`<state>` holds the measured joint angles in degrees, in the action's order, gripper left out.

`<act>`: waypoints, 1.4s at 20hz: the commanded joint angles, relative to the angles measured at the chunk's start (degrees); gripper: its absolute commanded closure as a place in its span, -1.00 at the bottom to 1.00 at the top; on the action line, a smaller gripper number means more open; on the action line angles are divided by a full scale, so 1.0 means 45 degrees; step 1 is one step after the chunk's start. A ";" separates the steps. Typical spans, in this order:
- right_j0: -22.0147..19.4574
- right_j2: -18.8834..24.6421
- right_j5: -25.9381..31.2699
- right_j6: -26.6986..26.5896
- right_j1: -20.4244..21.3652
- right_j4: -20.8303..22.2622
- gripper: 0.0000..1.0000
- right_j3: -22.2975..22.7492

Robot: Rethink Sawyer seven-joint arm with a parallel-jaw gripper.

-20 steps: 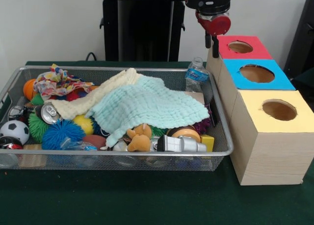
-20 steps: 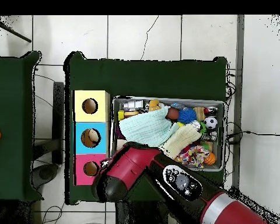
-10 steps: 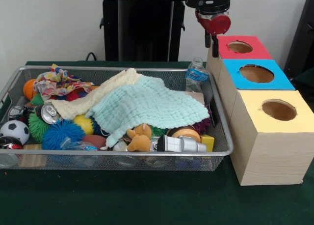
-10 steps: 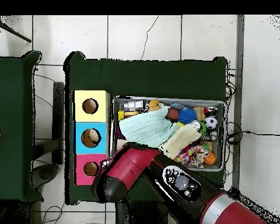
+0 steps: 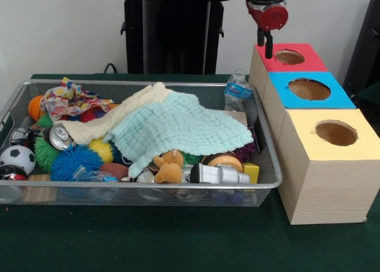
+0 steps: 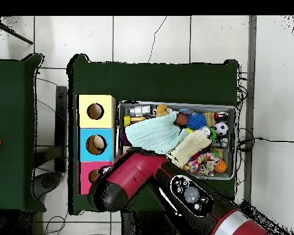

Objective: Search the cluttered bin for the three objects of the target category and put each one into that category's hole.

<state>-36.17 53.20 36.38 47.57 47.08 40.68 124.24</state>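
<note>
The bin [image 5: 142, 82] of silver wire mesh stands on the green table, full of clutter; it also shows in the overhead view [image 6: 174, 104]. Beside it stands a row of three wooden boxes with round holes: red [image 5: 309, 62], blue [image 5: 339, 97] and yellow [image 5: 363, 145]. My gripper [image 5: 265, 46] hangs just above the red box's corner nearest the bin, and nothing shows in it. In the overhead view my arm's head [image 6: 108, 194] covers most of the red box [image 6: 82, 172]. Something pale lies inside the blue box's hole [image 6: 95, 144].
In the bin a mint cloth [image 5: 178, 126] and a cream cloth [image 5: 122, 117] cover the middle. Around them lie a water bottle [image 5: 237, 91], a can [image 5: 60, 138], a soccer ball [image 5: 16, 158], spiky balls [image 5: 74, 161], a plush toy [image 5: 168, 168] and a patterned cloth [image 5: 70, 100].
My gripper has risen a little and shifted from beside the red box's edge to over its corner. In the overhead view the arm's head now covers more of the red box.
</note>
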 commanded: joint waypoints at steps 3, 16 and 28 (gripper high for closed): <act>0.0389 0.0418 0.1539 -0.0527 0.0403 -0.0613 -1.00 -0.1388; 0.0077 0.0006 0.1812 -0.1968 -0.0554 0.0138 -1.00 -0.2417; -0.0682 0.0122 0.1865 -0.2519 -0.0801 0.0363 -1.00 -0.2380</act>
<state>-36.79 53.31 37.31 47.57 45.71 39.98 117.87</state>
